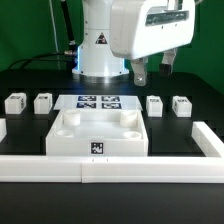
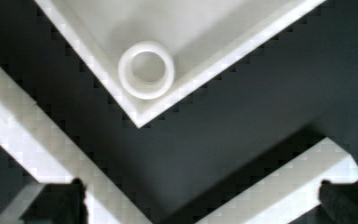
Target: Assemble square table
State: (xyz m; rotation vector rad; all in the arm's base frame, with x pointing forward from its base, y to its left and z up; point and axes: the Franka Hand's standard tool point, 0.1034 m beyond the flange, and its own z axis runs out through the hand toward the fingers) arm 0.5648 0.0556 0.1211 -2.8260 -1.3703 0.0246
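One square slab (image 1: pixel 97 132) sits on the black table (image 1: pixel 28 130), just behind the border wall (image 1: pixel 110 166). There are four legs total: two legs (image 1: pixel 43 101) off the slab's exterior-view left and two more legs (image 1: pixel 155 105) off its right. The single tool (image 1: pixel 153 72) hangs over the black table beside one corner of the slab, fingers spread, gripping nothing.

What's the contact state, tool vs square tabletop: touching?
Apart. In the exterior view the open tool hangs high above the square tabletop, with a clear gap between them. The wrist view agrees: black table separates the fingertips from the tabletop's corner.
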